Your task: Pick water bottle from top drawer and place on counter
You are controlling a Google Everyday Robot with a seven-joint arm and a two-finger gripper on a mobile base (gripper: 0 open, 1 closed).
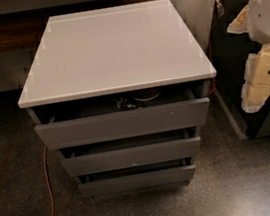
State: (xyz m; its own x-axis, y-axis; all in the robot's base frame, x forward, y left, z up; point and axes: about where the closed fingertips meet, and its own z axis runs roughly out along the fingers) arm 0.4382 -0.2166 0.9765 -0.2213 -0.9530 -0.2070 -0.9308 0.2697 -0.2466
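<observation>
1. Gripper (263, 78) hangs at the right edge, beside the cabinet (132, 156), well apart from the drawers; it is wide open.
2. Water bottle (124, 103) lies inside the partly open top drawer (122, 124), beside a bowl (147, 96).
3. Counter (111, 50) sits above, glossy white.

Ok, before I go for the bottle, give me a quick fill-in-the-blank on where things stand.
1. The top drawer stands partly ____.
2. The water bottle lies inside it, beside a round ____.
3. The gripper hangs near the ____ edge of the view, off to the side of the counter.
4. An orange cable trails across the ____.

Missing words: open; bowl; right; floor.
</observation>
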